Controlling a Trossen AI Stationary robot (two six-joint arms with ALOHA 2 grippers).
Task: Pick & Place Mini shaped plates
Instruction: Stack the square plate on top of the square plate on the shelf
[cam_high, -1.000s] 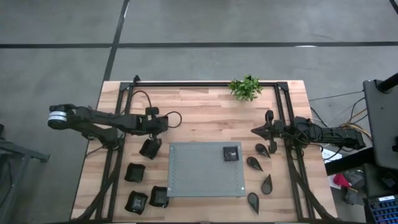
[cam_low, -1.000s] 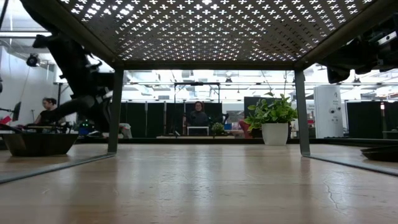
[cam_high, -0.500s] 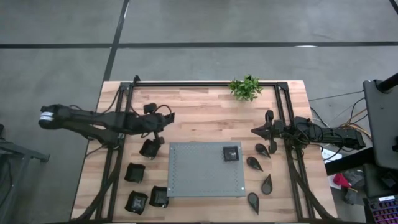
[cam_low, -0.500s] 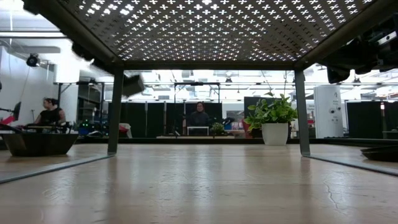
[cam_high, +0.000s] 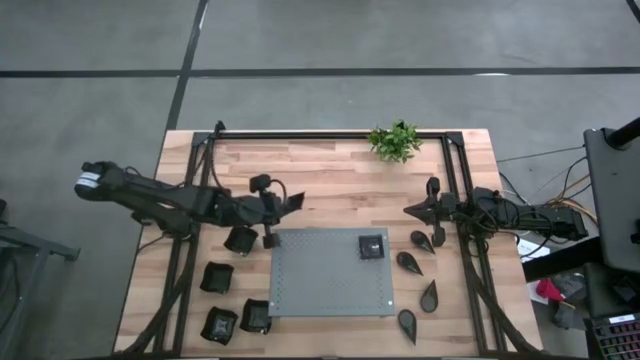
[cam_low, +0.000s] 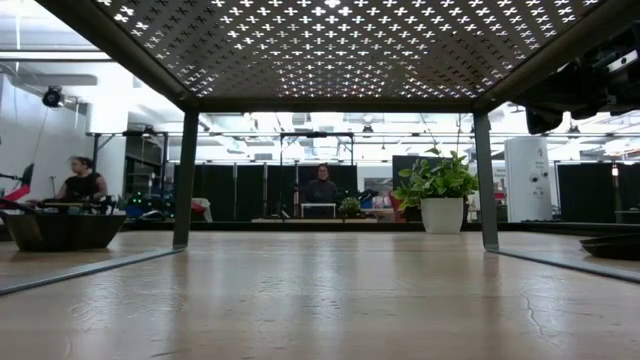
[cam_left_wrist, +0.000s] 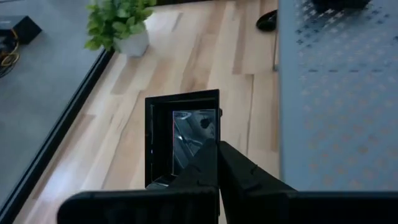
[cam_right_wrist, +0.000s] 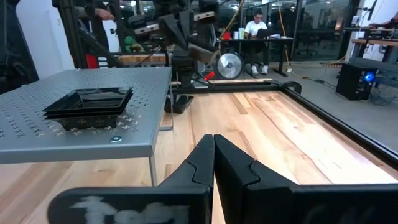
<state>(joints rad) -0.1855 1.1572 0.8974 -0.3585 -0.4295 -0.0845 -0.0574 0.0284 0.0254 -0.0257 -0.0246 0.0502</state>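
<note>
Over the table's left half in the high view, my left gripper (cam_high: 283, 206) is shut on a small square black plate (cam_high: 294, 202) by the grey dotted mat's far-left corner (cam_high: 278, 236). The left wrist view shows this plate (cam_left_wrist: 181, 140) in front of the fingers. Several more square plates (cam_high: 240, 239) rest on the wood left of the mat. A stack of square plates sits on the mat and also shows in the right wrist view (cam_right_wrist: 90, 99). Teardrop plates (cam_high: 409, 262) lie to the mat's right. My right gripper (cam_high: 408, 211) (cam_right_wrist: 213, 138) waits there, shut and empty. My left gripper pinches the square plate between its two fingers by one side of its raised rim (cam_left_wrist: 213, 134). The plate is lifted clear of the table and stands tipped on edge, its hollow side turned back toward the wrist camera.
A potted green plant (cam_high: 394, 141) stands at the far edge. A black frame (cam_high: 330, 134) runs round the table. The mat stands raised on legs (cam_low: 184, 180). Bare wood lies between the mat and the far edge. People sit in the room beyond (cam_low: 320, 188).
My left gripper has risen from low over the left-hand plates, leaving the low view, and has swung toward the table's right, ending at the mat's far-left corner with the plate in its fingers. The right arm has kept still.
</note>
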